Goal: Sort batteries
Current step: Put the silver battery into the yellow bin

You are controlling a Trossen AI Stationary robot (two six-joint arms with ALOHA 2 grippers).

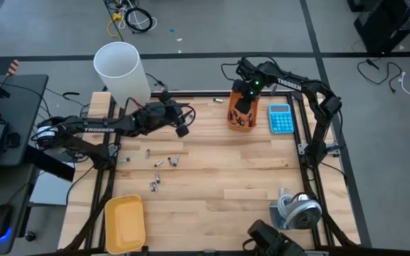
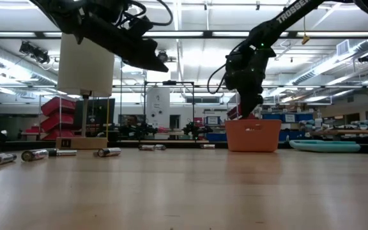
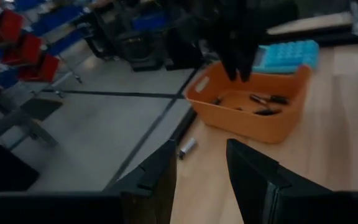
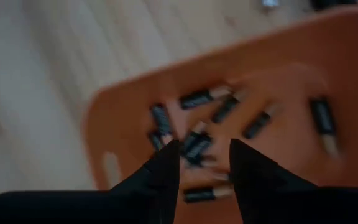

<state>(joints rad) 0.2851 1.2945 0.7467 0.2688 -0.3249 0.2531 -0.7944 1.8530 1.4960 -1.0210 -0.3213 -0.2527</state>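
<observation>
Wooden table [image 1: 219, 178] holds scattered batteries [image 1: 155, 165]; right tool [image 4: 202, 163] gapes empty over orange bin [image 4: 123, 112]; left tool [image 3: 201, 171] open.

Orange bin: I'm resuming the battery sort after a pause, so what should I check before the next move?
1. Right tool over the orange bin: ok.
2. Right tool empty, fingers apart: ok.
3. Dark batteries already in the bin: ok.
4. Left tool open, holding nothing: ok.
5. Loose batteries left on the table: not ok.
6. Stray battery beside the bin: not ok.
</observation>
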